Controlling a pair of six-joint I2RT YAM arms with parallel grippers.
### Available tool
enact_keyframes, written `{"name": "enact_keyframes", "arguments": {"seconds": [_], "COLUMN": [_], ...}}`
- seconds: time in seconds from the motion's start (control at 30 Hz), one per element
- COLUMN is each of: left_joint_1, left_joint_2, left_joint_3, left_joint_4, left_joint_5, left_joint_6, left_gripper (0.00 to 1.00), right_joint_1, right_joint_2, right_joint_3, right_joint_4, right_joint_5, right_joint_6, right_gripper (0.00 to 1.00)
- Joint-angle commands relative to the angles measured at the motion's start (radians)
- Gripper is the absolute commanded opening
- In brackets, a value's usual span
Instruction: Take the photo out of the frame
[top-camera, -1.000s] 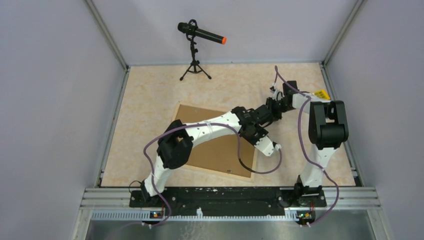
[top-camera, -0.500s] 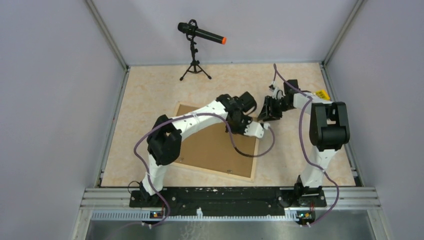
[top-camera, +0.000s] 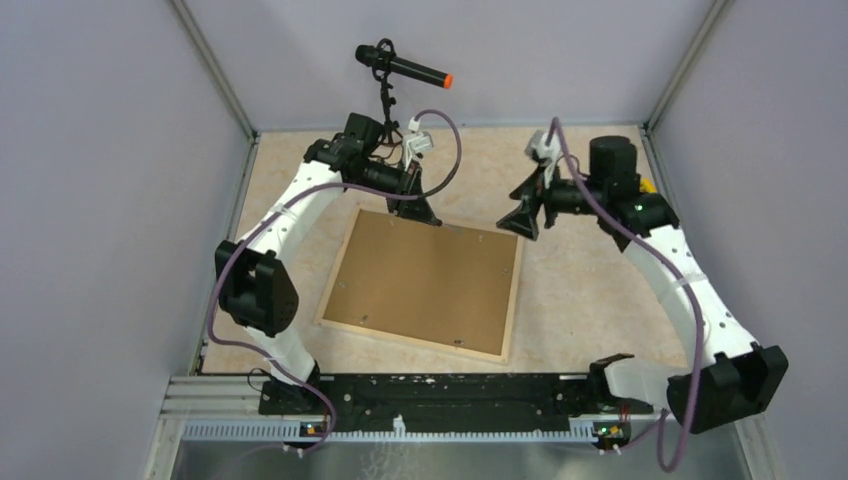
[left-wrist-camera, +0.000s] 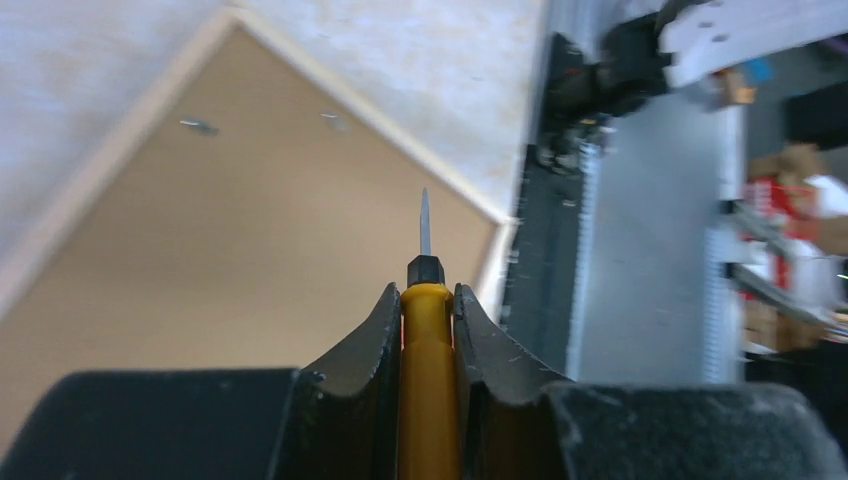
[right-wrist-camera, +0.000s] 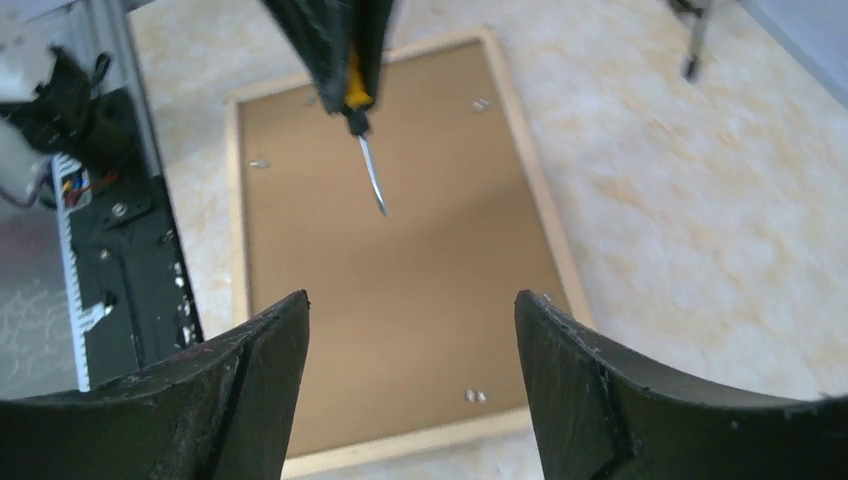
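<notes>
The frame (top-camera: 425, 285) lies face down on the table, brown hardboard back up, pale wood rim around it; it also shows in the left wrist view (left-wrist-camera: 250, 230) and the right wrist view (right-wrist-camera: 400, 290). Small metal tabs (right-wrist-camera: 480, 104) sit near the back's edges. The photo is hidden under the backing. My left gripper (top-camera: 424, 212) hovers over the frame's far edge, shut on a yellow-handled screwdriver (left-wrist-camera: 428, 380) whose thin blade (right-wrist-camera: 373, 180) points mostly sideways. My right gripper (top-camera: 520, 222) hangs open beside the frame's far right corner, nothing between its fingers (right-wrist-camera: 250, 390).
A black microphone on a small tripod (top-camera: 388, 105) stands at the back of the table, just behind my left wrist. Grey walls close in the left, right and far sides. The black base rail (top-camera: 440, 393) runs along the near edge. A yellow tag (top-camera: 645, 188) lies far right.
My left arm has swung from the frame's right edge up to its far edge, still holding the screwdriver. My right arm has stretched out and its gripper has opened.
</notes>
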Motion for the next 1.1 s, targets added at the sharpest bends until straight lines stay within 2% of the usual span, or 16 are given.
{"name": "enact_keyframes", "arguments": {"seconds": [0.0,0.13,0.2,0.33,0.4,0.5,0.73,0.77,0.8,0.87,0.93,1.0,1.07], "left_joint_1": [-0.029,-0.029,-0.029,-0.029,-0.029,-0.029,-0.029,-0.028,-0.024,-0.014,0.011,0.049,0.072], "left_joint_2": [-0.107,-0.145,-0.154,-0.172,-0.171,-0.18,-0.2,-0.198,-0.197,-0.193,-0.197,-0.217,-0.257], "left_joint_3": [-0.121,-0.197,-0.231,-0.274,-0.287,-0.292,-0.312,-0.306,-0.301,-0.285,-0.292,-0.308,-0.326], "left_joint_4": [0.117,0.172,0.229,0.256,0.258,0.253,0.314,0.313,0.307,0.268,0.259,0.262,0.25], "left_joint_5": [0.233,0.272,0.278,0.28,0.287,0.255,0.179,0.162,0.158,0.161,0.157,0.137,0.069], "left_joint_6": [-0.234,-0.328,-0.395,-0.436,-0.445,-0.444,-0.515,-0.511,-0.501,-0.464,-0.449,-0.399,-0.282], "left_gripper": [0.0,0.0,0.0,0.0,0.0,0.0,0.03,0.07,0.16,0.42,0.62,0.73,0.87], "right_joint_1": [0.222,0.393,0.439,0.516,0.55,0.581,0.603,0.603,0.601,0.581,0.527,0.45,0.364], "right_joint_2": [-0.043,-0.003,0.023,0.073,0.094,0.133,0.224,0.223,0.217,0.192,0.16,0.138,0.12], "right_joint_3": [-0.059,-0.028,-0.025,-0.015,-0.021,-0.005,0.072,0.076,0.076,0.056,0.02,-0.006,-0.028], "right_joint_4": [-0.031,-0.063,-0.06,-0.029,0.002,0.035,0.014,0.011,0.009,0.011,0.017,0.003,-0.015], "right_joint_5": [0.139,0.269,0.315,0.371,0.4,0.448,0.509,0.512,0.513,0.496,0.465,0.421,0.405], "right_joint_6": [-0.156,-0.229,-0.248,-0.266,-0.279,-0.274,-0.22,-0.214,-0.208,-0.192,-0.15,-0.119,-0.091], "right_gripper": [0.73,0.7,0.68,0.62,0.56,0.38,0.06,0.0,0.0,0.0,0.0,0.0,0.0]}}
